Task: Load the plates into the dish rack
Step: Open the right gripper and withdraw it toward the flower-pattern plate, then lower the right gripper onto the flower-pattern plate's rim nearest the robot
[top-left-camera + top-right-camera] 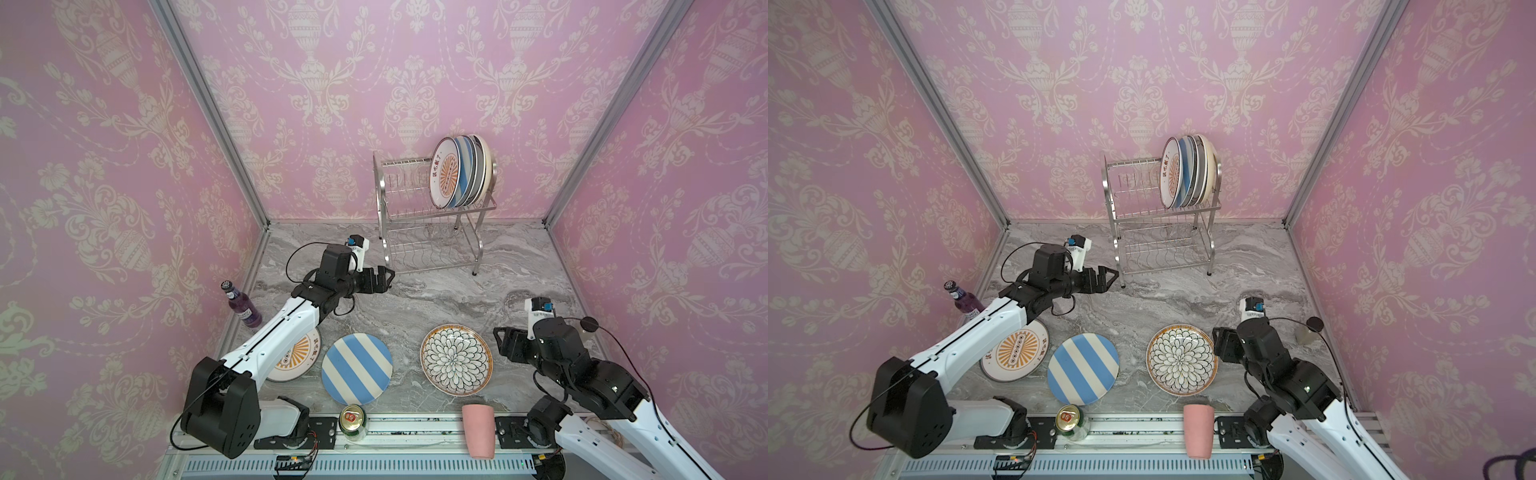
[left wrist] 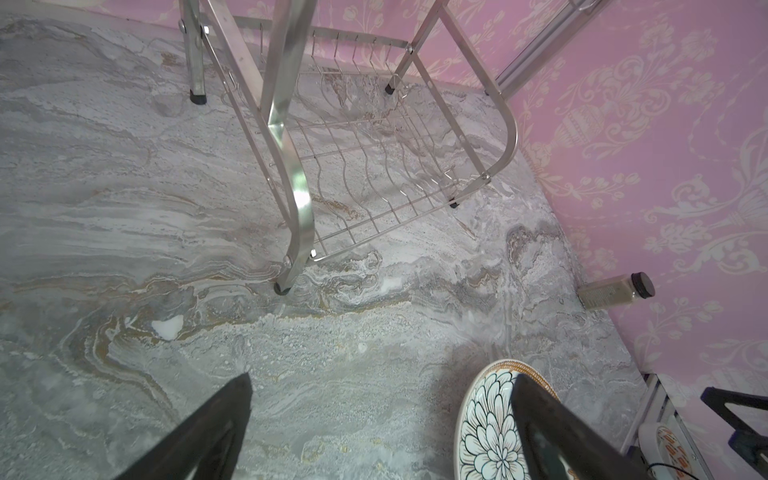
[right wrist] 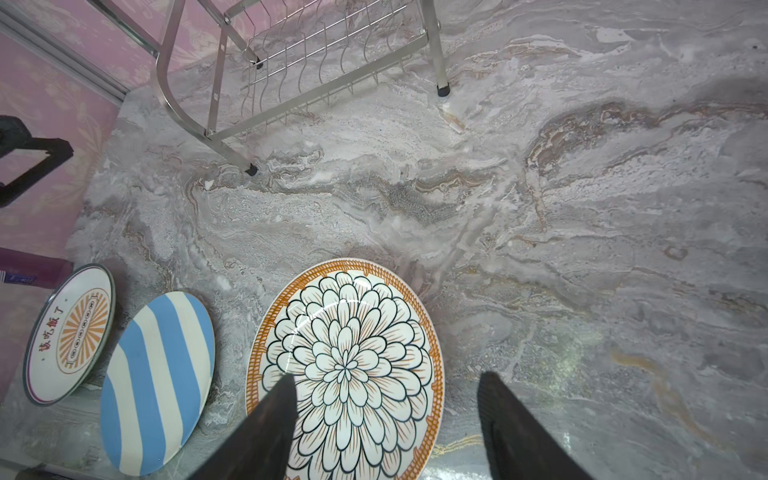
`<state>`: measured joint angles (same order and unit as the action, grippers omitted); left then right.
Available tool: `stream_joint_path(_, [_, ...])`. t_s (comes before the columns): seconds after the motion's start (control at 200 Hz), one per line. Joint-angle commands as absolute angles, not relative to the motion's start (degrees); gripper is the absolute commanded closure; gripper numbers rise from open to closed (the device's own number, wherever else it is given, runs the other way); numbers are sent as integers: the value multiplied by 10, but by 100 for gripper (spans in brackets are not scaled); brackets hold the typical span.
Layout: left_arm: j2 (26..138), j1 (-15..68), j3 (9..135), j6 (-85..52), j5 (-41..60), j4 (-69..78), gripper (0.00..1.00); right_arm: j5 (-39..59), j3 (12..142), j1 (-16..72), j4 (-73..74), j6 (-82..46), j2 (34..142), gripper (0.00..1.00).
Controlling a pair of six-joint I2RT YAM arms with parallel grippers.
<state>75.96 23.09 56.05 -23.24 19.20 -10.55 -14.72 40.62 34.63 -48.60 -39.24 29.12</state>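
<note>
The right hand (image 3: 386,376), fingers spread and gripping nothing, is held well above and to the right of the round petal-patterned plate with orange border (image 3: 345,365), which lies flat on the grey marble table (image 3: 582,208). Beside that plate lie a round blue-and-white striped plate (image 1: 356,369) and a round orange-sunburst plate (image 1: 297,353), the latter partly covered by the left arm, whose left hand (image 1: 388,276) is open just before the front-left leg of the two-tier steel wire dish rack (image 1: 432,232). The rack's upper tier holds a row of upright plates (image 1: 461,172) at its right end; a purple glass bottle (image 1: 243,307) stands by the left wall, and a green can (image 1: 353,422) and a pink cup (image 1: 478,430) are on the front rail.
</note>
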Motion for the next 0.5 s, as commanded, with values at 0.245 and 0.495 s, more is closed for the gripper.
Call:
stream_joint_path(0.245, [666, 266, 479, -263, 153, -160, 1, -91, 356, 343, -471, -427, 372, 29])
stream_joint_path(0.495, [717, 306, 496, -215, 156, -170, 1, -19, 288, 309, -414, -435, 366, 38])
